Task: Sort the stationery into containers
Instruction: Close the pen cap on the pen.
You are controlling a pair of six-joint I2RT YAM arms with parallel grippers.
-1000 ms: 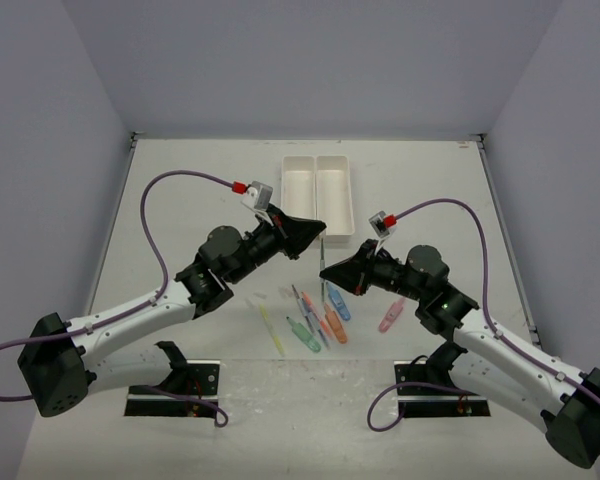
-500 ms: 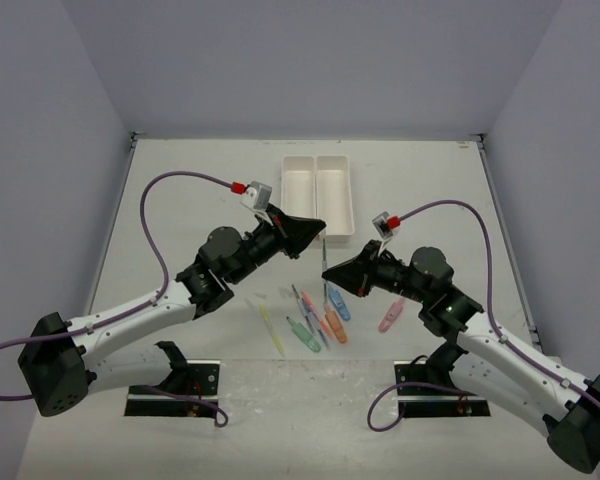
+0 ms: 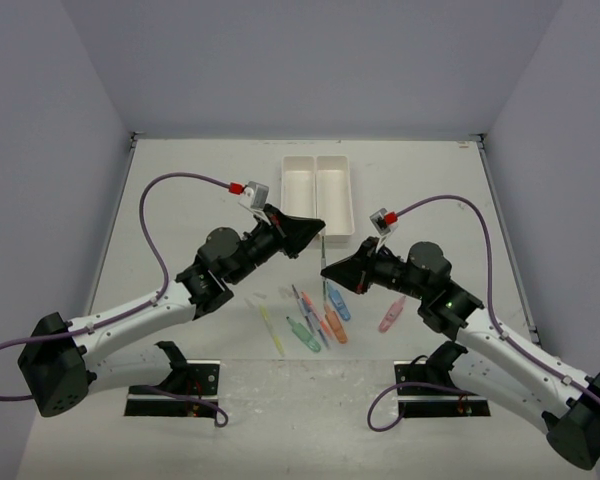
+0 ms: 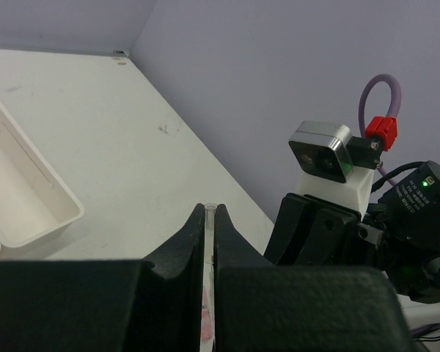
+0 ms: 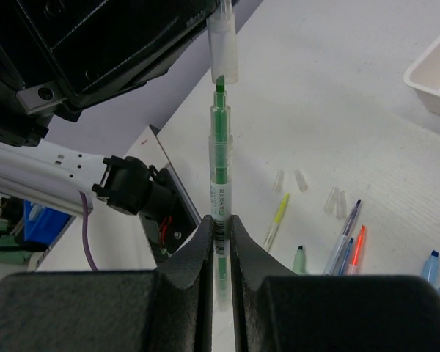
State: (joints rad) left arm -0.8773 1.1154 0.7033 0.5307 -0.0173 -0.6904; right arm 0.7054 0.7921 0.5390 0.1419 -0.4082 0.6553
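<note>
My right gripper [image 5: 220,218] is shut on the barrel of a green pen [image 5: 220,158] that points up and away from it. Its bare tip meets the mouth of a clear cap [image 5: 224,44]. My left gripper [image 4: 210,209] is shut on that clear cap [image 4: 210,211], just above the right gripper [image 3: 326,267] in the top view. The two grippers face each other over the table's middle, left gripper [image 3: 318,228] nearer the white two-compartment tray [image 3: 318,195]. More stationery lies below: a yellow pen [image 3: 271,328], a green piece [image 3: 303,335], an orange piece [image 3: 333,326], a blue piece [image 3: 338,303] and a pink piece [image 3: 391,316].
Loose clear caps [image 5: 290,178] lie on the table beside the yellow pen [image 5: 277,218]. Thin blue and red pens [image 5: 346,236] lie close together. The tray's corner [image 5: 436,81] shows at the right wrist view's far right. Grey walls close the table's back and sides.
My right gripper has barely moved, keeping the green pen's tip at the cap. The left arm has stayed still.
</note>
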